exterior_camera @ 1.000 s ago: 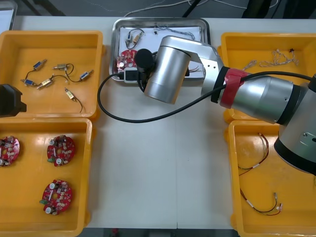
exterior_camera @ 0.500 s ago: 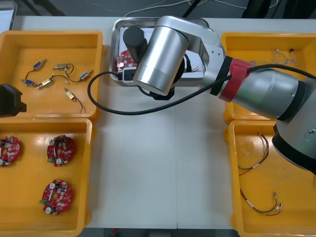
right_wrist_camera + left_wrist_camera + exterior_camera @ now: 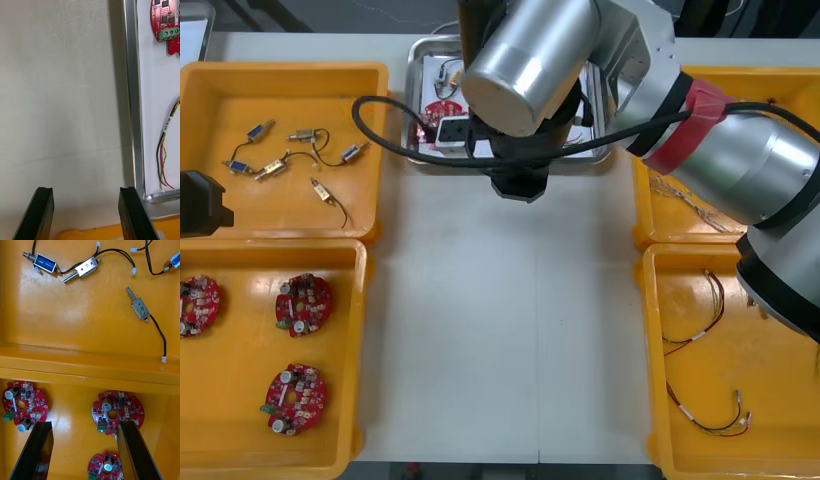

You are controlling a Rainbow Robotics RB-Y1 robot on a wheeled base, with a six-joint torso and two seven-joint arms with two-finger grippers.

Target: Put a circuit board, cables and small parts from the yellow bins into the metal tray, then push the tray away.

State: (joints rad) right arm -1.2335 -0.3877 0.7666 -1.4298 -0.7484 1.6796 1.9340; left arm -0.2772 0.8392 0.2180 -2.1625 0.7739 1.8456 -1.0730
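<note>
Light table (image 3: 500, 330), dark floor (image 3: 330, 12) beyond it

Front view: even, bright light from above falls on the light table (image 3: 500, 330), shadows are faint and soft-edged, and the right arm's silver casing (image 3: 530, 55) carries broad pale highlights along its curve. Right wrist view: the metal tray (image 3: 131, 93) gleams in streaks along its rim and throws a narrow dark band of shadow onto the table beside it, while its white floor is the brightest area. Left wrist view: the yellow bin (image 3: 86, 315) shows a wide, soft patch of glare on its floor, and the small metal parts (image 3: 141, 308) cast only thin shadows.
</note>
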